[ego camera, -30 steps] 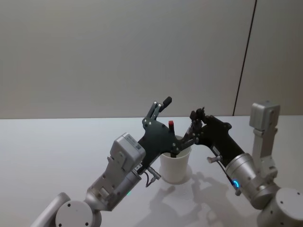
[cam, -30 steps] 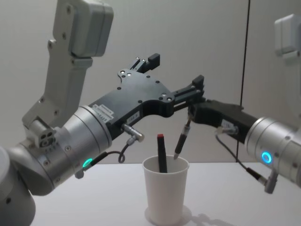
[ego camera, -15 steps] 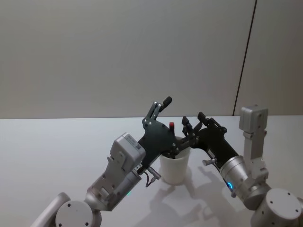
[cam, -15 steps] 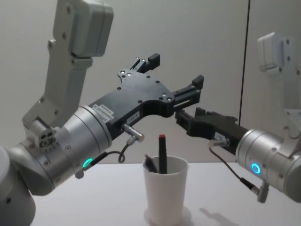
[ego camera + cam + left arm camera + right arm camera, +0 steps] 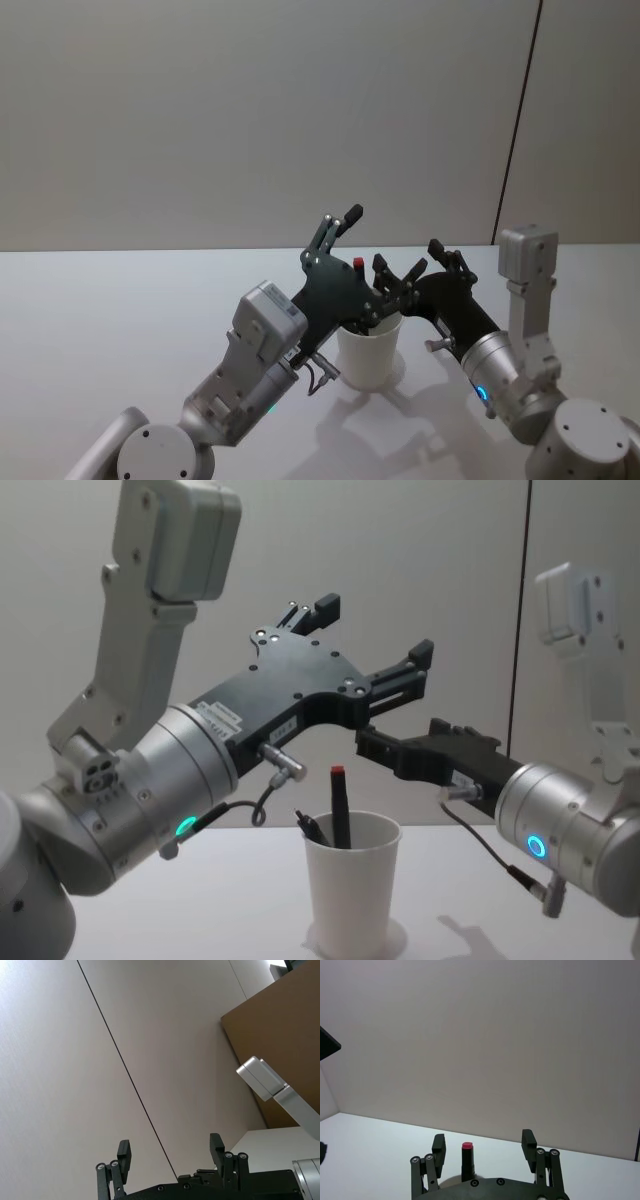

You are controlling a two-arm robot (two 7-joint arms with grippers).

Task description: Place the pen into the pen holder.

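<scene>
The pen holder (image 5: pixel 352 900) is a white paper cup on the table between my two arms, also in the head view (image 5: pixel 368 358). A black pen with a red cap (image 5: pixel 339 810) stands upright in it, and its cap shows between my right fingers (image 5: pixel 467 1160). A second dark pen (image 5: pixel 310 828) leans against the cup's left inner rim. My right gripper (image 5: pixel 483 1139) hangs open just above and to the right of the cup (image 5: pixel 408 258), holding nothing. My left gripper (image 5: pixel 372 630) is open and higher up, over the cup, also empty (image 5: pixel 170 1146).
The white table (image 5: pixel 120 320) spreads wide to the left of the cup. A plain grey wall with a dark vertical seam (image 5: pixel 515 130) stands behind. A brown panel (image 5: pixel 280 1040) appears in the left wrist view.
My right gripper opened and let go of the dark pen, which dropped into the cup and leans there. The gripper then sank lower and shifted left. The left arm stayed still.
</scene>
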